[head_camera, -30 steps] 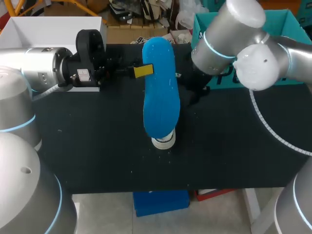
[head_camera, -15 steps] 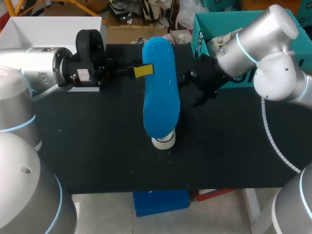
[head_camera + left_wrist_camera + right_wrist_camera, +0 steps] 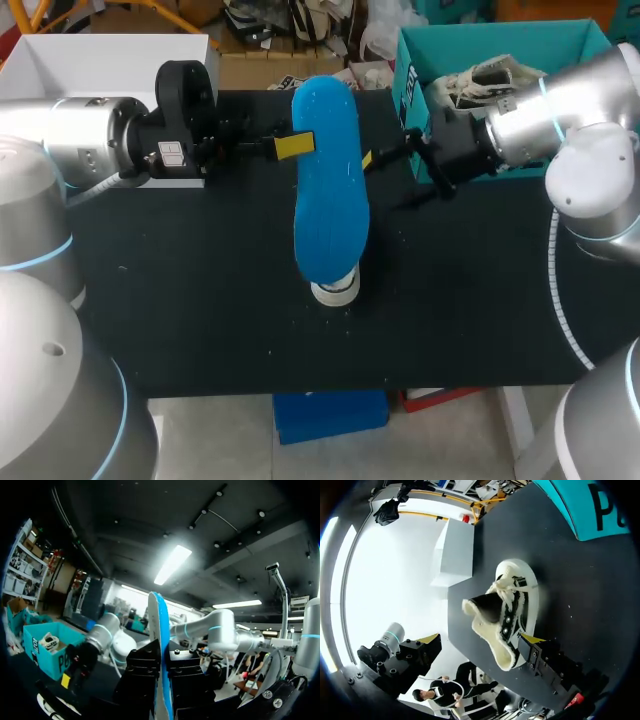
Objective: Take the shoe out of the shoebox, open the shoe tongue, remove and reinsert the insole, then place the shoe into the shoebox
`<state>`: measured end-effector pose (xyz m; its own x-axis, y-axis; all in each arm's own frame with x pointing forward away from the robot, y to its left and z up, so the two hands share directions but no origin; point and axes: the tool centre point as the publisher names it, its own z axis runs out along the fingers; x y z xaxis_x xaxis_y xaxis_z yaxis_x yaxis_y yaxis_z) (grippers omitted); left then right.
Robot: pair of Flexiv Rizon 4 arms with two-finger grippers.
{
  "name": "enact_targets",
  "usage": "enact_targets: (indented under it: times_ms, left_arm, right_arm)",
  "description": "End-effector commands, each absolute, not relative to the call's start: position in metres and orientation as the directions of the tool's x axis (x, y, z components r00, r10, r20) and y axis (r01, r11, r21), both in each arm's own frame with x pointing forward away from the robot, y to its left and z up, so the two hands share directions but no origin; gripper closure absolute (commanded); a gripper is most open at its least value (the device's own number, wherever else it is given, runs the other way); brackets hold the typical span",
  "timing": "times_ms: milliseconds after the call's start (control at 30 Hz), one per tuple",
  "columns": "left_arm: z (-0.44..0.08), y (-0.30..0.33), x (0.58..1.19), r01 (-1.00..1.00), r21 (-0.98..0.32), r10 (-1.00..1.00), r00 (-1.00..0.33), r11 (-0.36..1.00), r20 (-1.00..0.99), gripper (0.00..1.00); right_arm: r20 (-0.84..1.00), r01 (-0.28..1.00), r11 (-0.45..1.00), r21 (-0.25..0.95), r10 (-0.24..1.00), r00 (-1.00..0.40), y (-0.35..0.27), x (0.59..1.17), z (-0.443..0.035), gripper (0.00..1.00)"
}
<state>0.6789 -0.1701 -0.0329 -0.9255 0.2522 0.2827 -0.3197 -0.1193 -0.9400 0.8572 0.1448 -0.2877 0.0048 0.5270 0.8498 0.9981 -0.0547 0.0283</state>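
My left gripper (image 3: 290, 146) is shut on the edge of a bright blue insole (image 3: 330, 190) and holds it above the table's middle. Seen from the left wrist, the insole (image 3: 159, 630) stands edge-on between the black fingers (image 3: 145, 672). Under the insole only the heel of the white shoe (image 3: 335, 289) shows. The right wrist view shows the whole shoe (image 3: 512, 612) on the black table with its tongue pulled up. My right gripper (image 3: 395, 175) is open to the right of the insole, with nothing in it, and one yellow-tipped finger (image 3: 534, 641) is close to the shoe.
A teal shoebox (image 3: 415, 50) stands at the back right with a second pale shoe (image 3: 490, 75) inside. A white box (image 3: 110, 55) sits at the back left. The black table (image 3: 200, 300) extends forward of the shoe.
My right arm has turned its open gripper to point left, toward the insole. The left arm and the insole have stayed put.
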Motion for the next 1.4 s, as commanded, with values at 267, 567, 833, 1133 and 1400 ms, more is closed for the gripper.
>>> enact_targets:
  times_ms: [267,567,833,1133,1400]
  left_arm:
    - [-0.034,-0.172,0.679,-0.318,-0.94,0.25,-0.926,-0.121,0.282,1.0]
    - [-0.034,-0.172,0.679,-0.318,-0.94,0.25,-0.926,-0.121,0.282,1.0]
    - [-0.034,-0.172,0.679,-0.318,-0.94,0.25,-0.926,-0.121,0.282,1.0]
    - [-0.034,-0.172,0.679,-0.318,-0.94,0.25,-0.926,-0.121,0.282,1.0]
    - [-0.071,-0.186,0.663,0.38,-0.917,0.075,-0.925,0.121,-0.374,1.0]
  right_arm:
    - [0.924,0.995,-0.09,0.04,0.381,-0.003,0.14,0.848,-0.268,0.0]
    - [0.942,0.995,-0.094,0.042,0.336,-0.008,0.143,0.841,-0.248,0.0]
    - [0.968,0.996,-0.094,-0.007,0.248,0.03,0.146,0.837,-0.252,0.0]
    - [0.986,0.996,-0.088,0.007,0.165,0.008,0.146,0.838,-0.253,0.0]
    - [0.986,0.996,-0.088,0.007,0.165,0.008,0.146,0.838,-0.253,0.0]
